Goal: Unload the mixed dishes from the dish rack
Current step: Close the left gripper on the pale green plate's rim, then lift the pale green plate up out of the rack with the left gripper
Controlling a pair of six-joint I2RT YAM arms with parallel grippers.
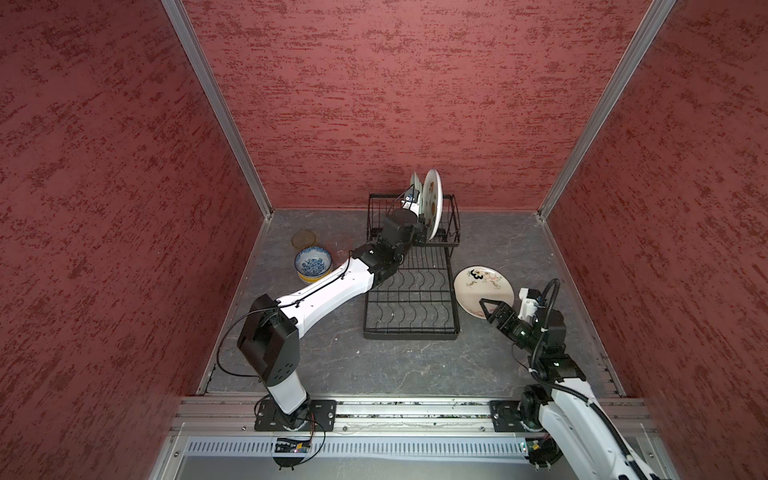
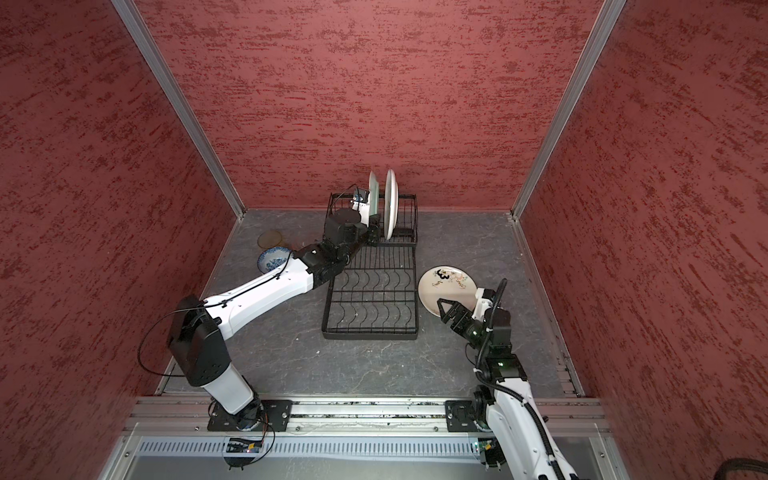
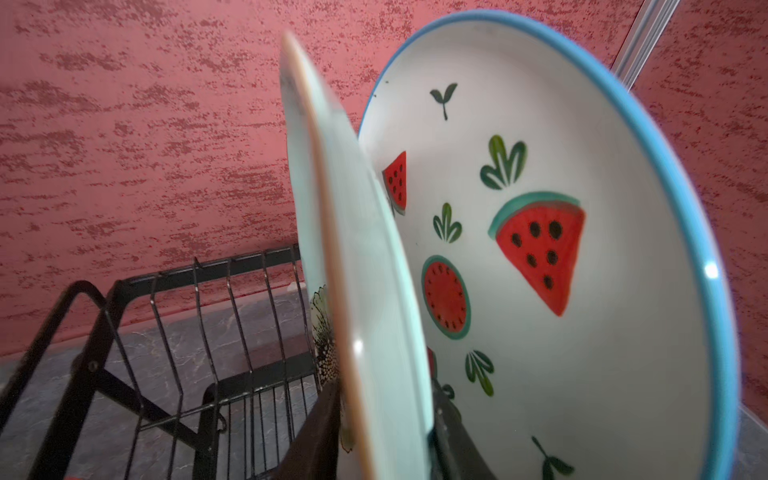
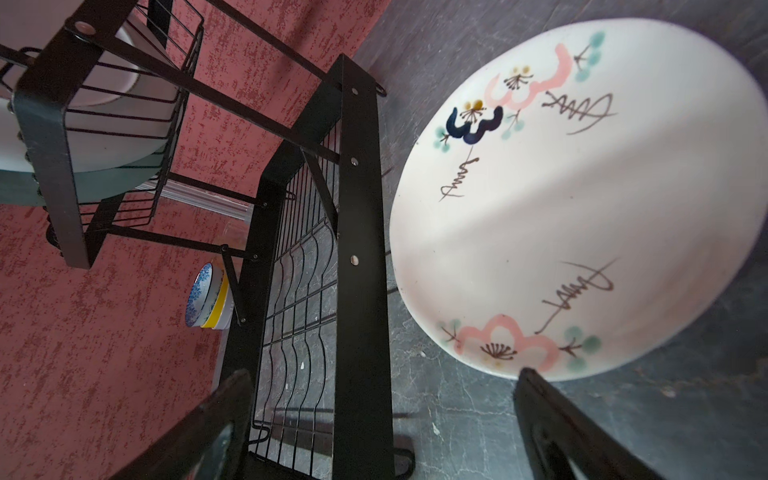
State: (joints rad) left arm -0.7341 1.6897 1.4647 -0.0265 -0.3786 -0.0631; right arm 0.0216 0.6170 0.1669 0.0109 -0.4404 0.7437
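Dish rack (image 1: pixel 411 303): back centre of the desk (image 1: pixel 332 361), raised tier near the red rear wall (image 1: pixel 415 104).
Flower plate (image 3: pixel 374 311), watermelon plate (image 3: pixel 582 353): upright in the raised tier, narrow gap between.
Blossom plate (image 1: pixel 473 286): flat on the desk, just right of the rack.
Blue-white bowl (image 1: pixel 313 262), amber glass (image 1: pixel 304 239): left of the rack.
Open room: bare desk in front of the rack.
Left pincer (image 3: pixel 384 390): arm stretched into the raised tier, closing on the flower plate's rim.
Right pincer (image 1: pixel 492 305): spread wide, low over the blossom plate's near edge.
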